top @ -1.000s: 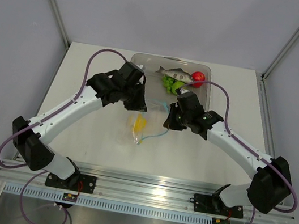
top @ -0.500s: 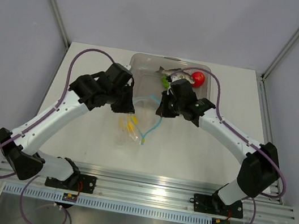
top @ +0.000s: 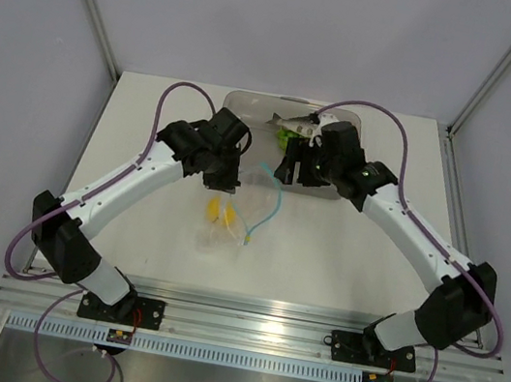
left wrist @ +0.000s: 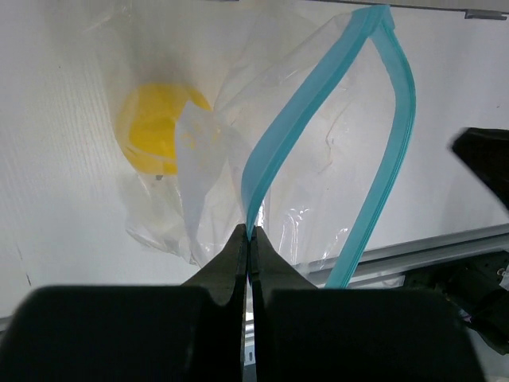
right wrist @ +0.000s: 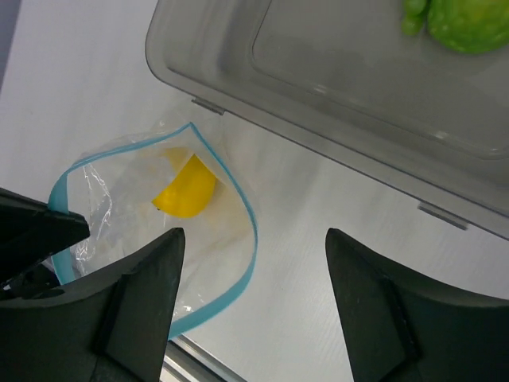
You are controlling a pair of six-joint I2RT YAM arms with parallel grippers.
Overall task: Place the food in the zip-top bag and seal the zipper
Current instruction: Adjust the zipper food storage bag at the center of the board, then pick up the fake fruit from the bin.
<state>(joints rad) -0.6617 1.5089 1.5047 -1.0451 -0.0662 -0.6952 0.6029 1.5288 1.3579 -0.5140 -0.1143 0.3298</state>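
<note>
The zip-top bag [top: 235,215] lies crumpled at the table's middle with a yellow fruit [top: 216,210] inside it. My left gripper [left wrist: 249,232] is shut on the teal zipper [left wrist: 318,87] at the left side of the bag's mouth and holds that mouth open as a loop. My right gripper [right wrist: 254,270] hangs open and empty above the table, beside the bag [right wrist: 127,215] and its yellow fruit [right wrist: 187,187]. A grey fish [top: 296,121] and green food [top: 288,139] lie in the tray behind.
The rigid grey-clear tray [right wrist: 334,103] stands at the back of the table, just behind the right gripper [top: 290,172], with a green fruit [right wrist: 465,24] in it. The metal rail [top: 246,307] runs along the near edge.
The right gripper has gone from shut to wide open and pulled back from the bag's mouth toward the tray. The left gripper stays shut on the zipper, having shifted slightly.
</note>
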